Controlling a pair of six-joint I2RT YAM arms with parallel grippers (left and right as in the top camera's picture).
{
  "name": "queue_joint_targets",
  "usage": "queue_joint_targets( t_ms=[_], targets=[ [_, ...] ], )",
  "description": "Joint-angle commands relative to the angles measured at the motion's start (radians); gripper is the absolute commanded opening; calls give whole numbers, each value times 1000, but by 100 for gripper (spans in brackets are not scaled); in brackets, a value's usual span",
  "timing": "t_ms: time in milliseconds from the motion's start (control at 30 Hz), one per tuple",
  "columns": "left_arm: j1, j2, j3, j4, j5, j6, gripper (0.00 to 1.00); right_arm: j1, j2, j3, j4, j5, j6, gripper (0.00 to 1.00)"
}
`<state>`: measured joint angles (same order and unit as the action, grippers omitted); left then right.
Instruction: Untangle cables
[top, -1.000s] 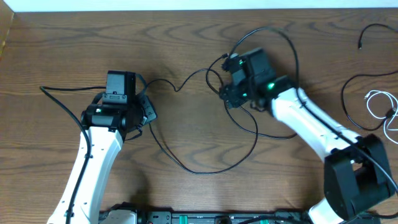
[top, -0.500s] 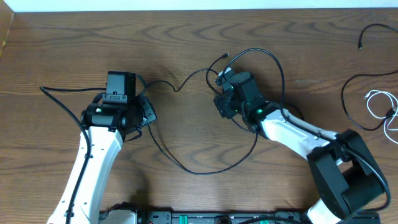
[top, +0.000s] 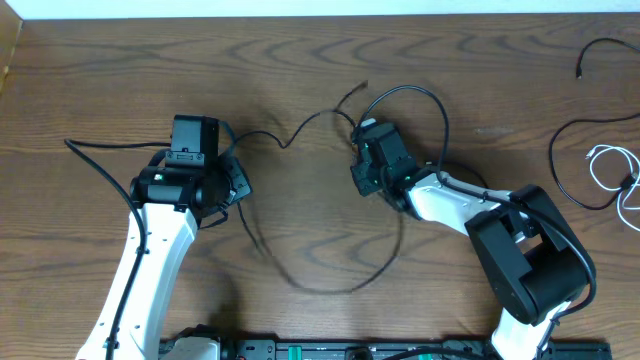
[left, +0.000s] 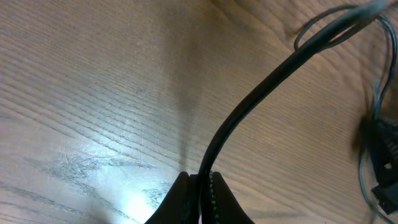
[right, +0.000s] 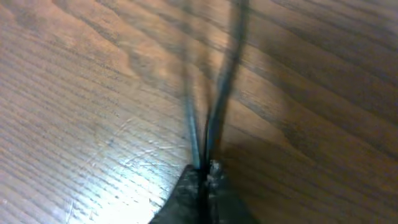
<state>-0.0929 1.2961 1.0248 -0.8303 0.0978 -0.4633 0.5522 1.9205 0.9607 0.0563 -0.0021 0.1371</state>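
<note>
A long black cable (top: 290, 143) runs in loops across the middle of the table. My left gripper (top: 238, 186) is shut on one stretch of it; the left wrist view shows the cable (left: 261, 93) pinched between the closed jaws (left: 200, 185) and leading off to the upper right. My right gripper (top: 360, 172) sits low over the table by the tangled loops. In the right wrist view its jaws (right: 204, 172) are shut on two thin black cable strands (right: 222, 87) that rise away, blurred. The cable's plug end (top: 362, 86) lies just beyond the right gripper.
Another black cable (top: 562, 170) with a plug end (top: 580, 72) and a thin white cable (top: 608, 166) lie apart at the right edge. A wide loop of the held cable (top: 330, 286) lies near the front, between the two arm bases.
My right gripper has moved down and closed on the cable strands. The loop above it has shrunk and the front loop has shifted. The left arm has stayed put.
</note>
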Motion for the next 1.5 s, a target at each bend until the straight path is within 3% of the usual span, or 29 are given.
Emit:
queue_joint_targets(
  t_ms=[0,67,167,300,400,467,533,633,767,900,1000,1167,1367,1467],
  targets=[
    [2,4,13,-2,-16,17,7,-26,-24,35,-60,31,50,1],
    [2,4,13,17,42,17,8,-62,-82,88,-180,31,50,1],
    [-8,4,13,164,284,1,7,-154,-213,249,-500,31,50,1],
    [-121,7,13,380,321,-51,10,-287,-329,399,-757,46,50,1],
    [-227,27,13,513,321,-56,24,-381,-388,453,-828,82,49,1],
    [-296,53,13,586,320,-88,39,-457,-432,480,-844,155,49,1],
    [-383,102,13,674,320,-97,62,-561,-471,509,-840,203,44,1],
    [-449,154,13,727,317,-96,69,-678,-486,531,-838,219,30,1],
    [-487,200,13,673,227,-45,80,-901,-480,536,-830,246,58,1],
    [-468,192,13,494,51,45,81,-1081,-478,536,-793,288,140,1],
    [-444,192,13,393,-6,44,81,-1155,-475,535,-822,352,209,1],
    [-416,192,13,319,-6,44,81,-1183,-433,535,-866,373,267,1],
    [-416,192,13,288,-6,44,81,-1170,-332,535,-859,197,223,1],
    [-416,192,13,270,-6,44,81,-1166,-289,535,-837,179,216,15]
  ],
)
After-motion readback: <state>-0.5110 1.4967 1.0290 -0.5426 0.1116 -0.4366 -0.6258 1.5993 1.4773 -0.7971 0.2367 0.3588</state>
